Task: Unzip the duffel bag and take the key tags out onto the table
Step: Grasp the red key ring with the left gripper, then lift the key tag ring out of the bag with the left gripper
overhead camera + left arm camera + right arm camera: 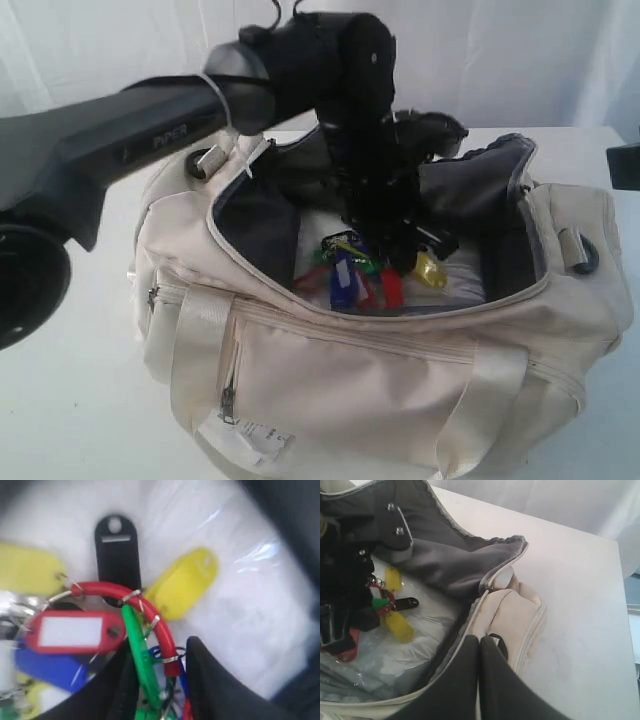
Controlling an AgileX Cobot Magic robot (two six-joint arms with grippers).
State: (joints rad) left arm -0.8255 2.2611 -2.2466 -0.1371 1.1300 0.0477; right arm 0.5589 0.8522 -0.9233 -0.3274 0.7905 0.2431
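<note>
White worktop [60, 400] all round, pale curtain [500, 60] behind. The big cream duffel bag [380, 380] sits on it with the zip wide open and the grey lining showing. The left pincer [160, 652] is down inside the bag, fingers [215, 685] half parted either side of the key tags [145, 630]. A green tag and the red ring sit between them, but I can't tell if they pinch. The bunch lies on the bag's floor. The right pincer [480, 640] is clenched tight, tips in the air, clear of the bag's end.

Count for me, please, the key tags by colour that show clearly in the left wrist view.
Yellow tags: 2
Black tag: 1
Red tag: 1
Blue tag: 1
Green tag: 1
Total: 6, leaving out blurred bits at the edge.
</note>
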